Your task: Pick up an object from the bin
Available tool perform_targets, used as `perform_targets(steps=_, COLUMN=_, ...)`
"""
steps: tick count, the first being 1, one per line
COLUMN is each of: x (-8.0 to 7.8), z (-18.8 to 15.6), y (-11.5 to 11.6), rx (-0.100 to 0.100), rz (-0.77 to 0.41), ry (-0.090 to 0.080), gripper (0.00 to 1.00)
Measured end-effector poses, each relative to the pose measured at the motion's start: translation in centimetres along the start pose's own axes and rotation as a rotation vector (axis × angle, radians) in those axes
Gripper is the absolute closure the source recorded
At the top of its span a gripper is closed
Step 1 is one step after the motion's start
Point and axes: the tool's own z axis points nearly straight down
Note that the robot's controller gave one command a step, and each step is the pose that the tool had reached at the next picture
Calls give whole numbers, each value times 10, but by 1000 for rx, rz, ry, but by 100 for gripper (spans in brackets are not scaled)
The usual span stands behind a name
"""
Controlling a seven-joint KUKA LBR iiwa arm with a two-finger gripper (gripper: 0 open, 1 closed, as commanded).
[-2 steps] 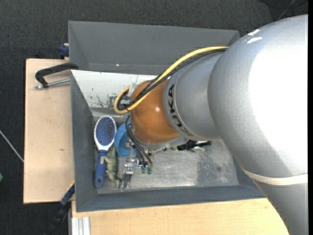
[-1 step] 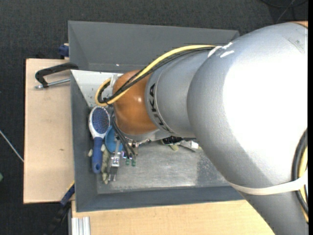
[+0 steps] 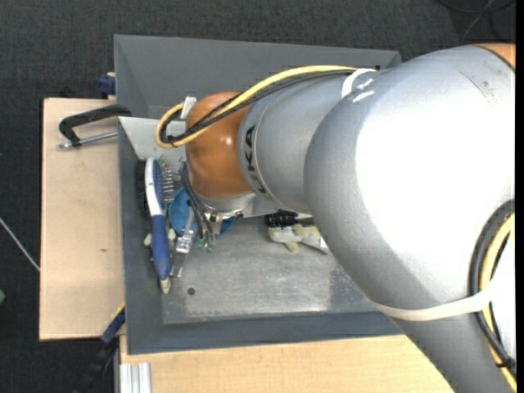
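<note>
The arm [image 3: 393, 178] reaches from the right across the grey bin [image 3: 246, 64] and hides much of its floor; one orange cover [image 3: 213, 154] sits at its wrist, with one yellow cable [image 3: 246, 88] looping over it; the gripper [image 3: 201, 236] hangs low over the left part of the floor, and whether it is open or closed, or has hold of anything, cannot be told. Nearest to it lie two things: one long brush [image 3: 155, 228] with a blue and white handle along the left wall, and one blue thing [image 3: 178, 211] just beside the gripper; one pale thing [image 3: 291, 236] with a black part lies near the middle; one white sheet [image 3: 143, 133] leans in the upper left corner; one dark speck [image 3: 191, 291] sits on the bare floor.
</note>
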Motion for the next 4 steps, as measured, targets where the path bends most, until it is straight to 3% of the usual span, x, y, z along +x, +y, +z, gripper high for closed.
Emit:
perform_targets(steps=1, x=-17, z=-103, y=-13, rx=-19, rz=82, ry=-19, gripper=0)
perform_targets(steps=2, x=-24, z=0, y=-59, rx=-8, rz=63, ry=-7, gripper=0)
perform_targets(steps=3, x=-25, z=-8, y=-54, rx=-16, rz=57, ry=-12, gripper=100)
perform_targets(steps=4, x=-13, z=-139, y=-52, rx=-18, rz=63, ry=-18, gripper=100)
